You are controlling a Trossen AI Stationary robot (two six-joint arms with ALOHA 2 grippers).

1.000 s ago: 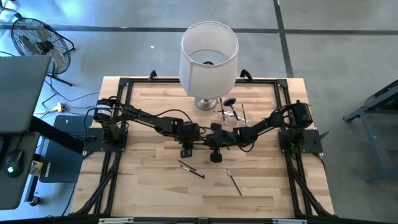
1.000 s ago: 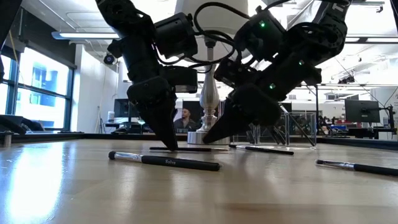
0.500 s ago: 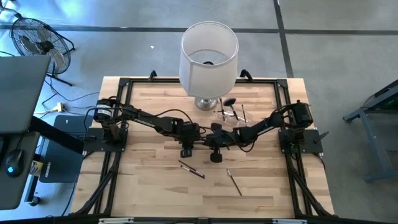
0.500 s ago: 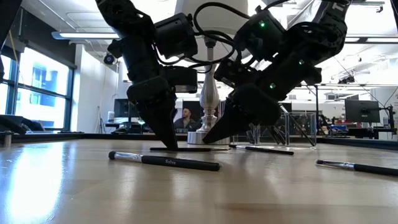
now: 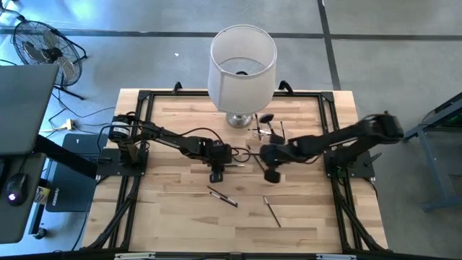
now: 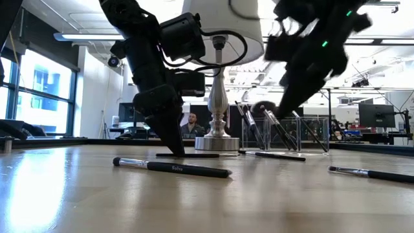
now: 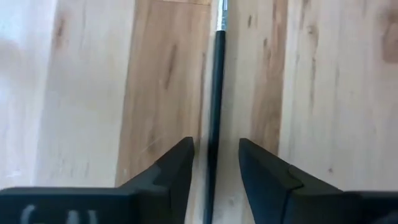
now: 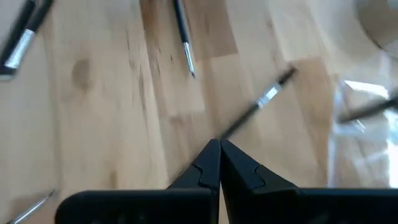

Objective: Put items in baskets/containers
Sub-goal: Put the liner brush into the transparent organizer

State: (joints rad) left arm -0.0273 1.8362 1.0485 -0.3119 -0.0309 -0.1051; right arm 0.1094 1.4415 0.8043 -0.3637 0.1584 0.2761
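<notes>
Now, left pincer [image 7: 214, 165]: parted astride a brush [image 7: 217, 93] flat on the surface [image 5: 180, 209].
Right pincer [image 8: 219, 163]: shut and empty, near holder [image 6: 294, 133].
Risk: slim handle slipping out.

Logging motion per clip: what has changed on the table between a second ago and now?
The right tool has lifted off the table and swung toward the clear holder, shut and empty. The left tool stays low at mid-table, straddling a dark brush and narrowing slightly. The lamp and the loose brushes near the front are unmoved.
</notes>
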